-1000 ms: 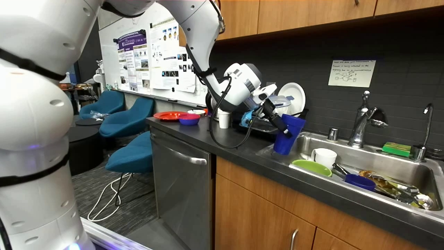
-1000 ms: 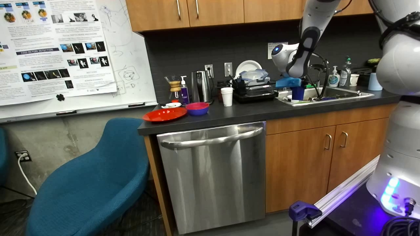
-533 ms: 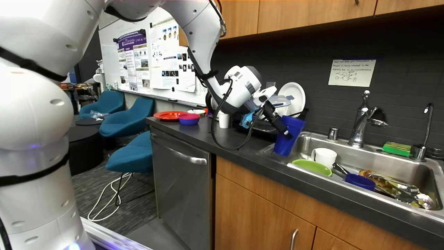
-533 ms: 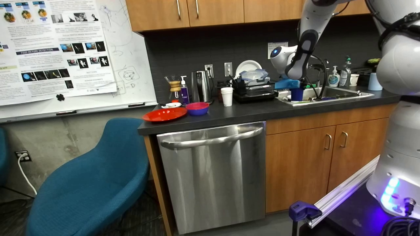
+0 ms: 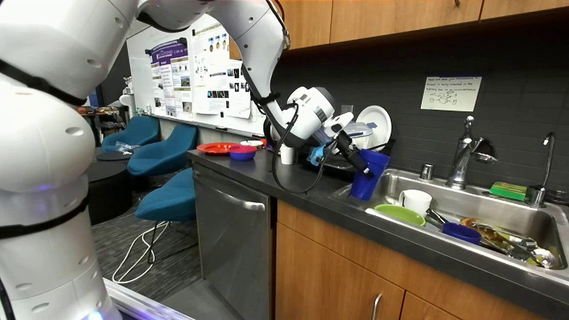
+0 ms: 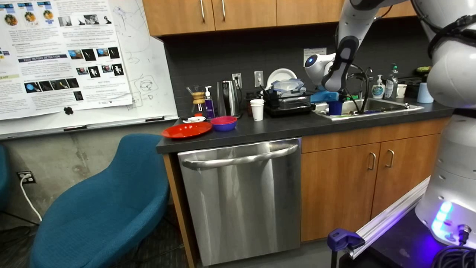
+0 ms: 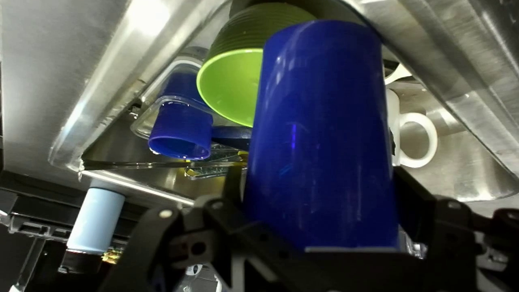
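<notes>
A tall blue cup [image 7: 320, 101] stands out in the wrist view, with a black finger against each side of it. My gripper [image 7: 318, 178] is shut on this cup. In both exterior views the cup [image 5: 368, 183] [image 6: 335, 108] is at the near-left end of the steel sink [image 5: 540, 218], tilted in one of them. Whether its bottom touches the sink rim, I cannot tell. In the sink close by are a green bowl [image 5: 400, 214], a white mug [image 5: 416, 202] and a small blue cup [image 5: 461, 232]. The wrist view also shows the green bowl [image 7: 233, 85] behind the held cup.
A black dish rack [image 6: 288, 108] with a white plate [image 5: 378, 122] stands beside the gripper. The faucet [image 5: 460, 155] rises behind the sink. White paper cups [image 6: 257, 110], a pink bowl [image 6: 224, 120] and a red plate [image 6: 187, 130] sit along the counter [image 6: 260, 128].
My gripper and the blue cup have moved together slightly down and a little to the left in both exterior views. The grip looks the same.
</notes>
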Motion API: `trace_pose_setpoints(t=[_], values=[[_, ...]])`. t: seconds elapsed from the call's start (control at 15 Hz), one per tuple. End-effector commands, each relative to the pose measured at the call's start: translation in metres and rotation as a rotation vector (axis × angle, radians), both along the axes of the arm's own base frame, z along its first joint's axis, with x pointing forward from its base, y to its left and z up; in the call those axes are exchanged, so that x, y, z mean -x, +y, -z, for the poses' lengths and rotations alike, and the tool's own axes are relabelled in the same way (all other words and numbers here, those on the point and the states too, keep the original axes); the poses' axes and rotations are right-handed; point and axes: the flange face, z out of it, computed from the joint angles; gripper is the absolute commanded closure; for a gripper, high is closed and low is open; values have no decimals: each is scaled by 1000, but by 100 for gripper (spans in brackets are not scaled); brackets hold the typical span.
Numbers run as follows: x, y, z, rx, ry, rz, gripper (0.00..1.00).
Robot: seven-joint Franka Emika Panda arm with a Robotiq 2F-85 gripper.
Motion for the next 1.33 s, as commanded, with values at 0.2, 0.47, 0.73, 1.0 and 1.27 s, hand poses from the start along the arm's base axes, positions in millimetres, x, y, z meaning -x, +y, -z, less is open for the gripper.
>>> trace_pose_setpoints(t=[0.2,0.47,0.73,1.0,1.27], values=[[-1,-4,18,40,26,-23,40],[2,-8,24,30,36,-13,40],[3,-6,23,20,37,-16,0],[4,-3,18,5,25,-22,0],[10,3,-2,-25,-26,-36,0]])
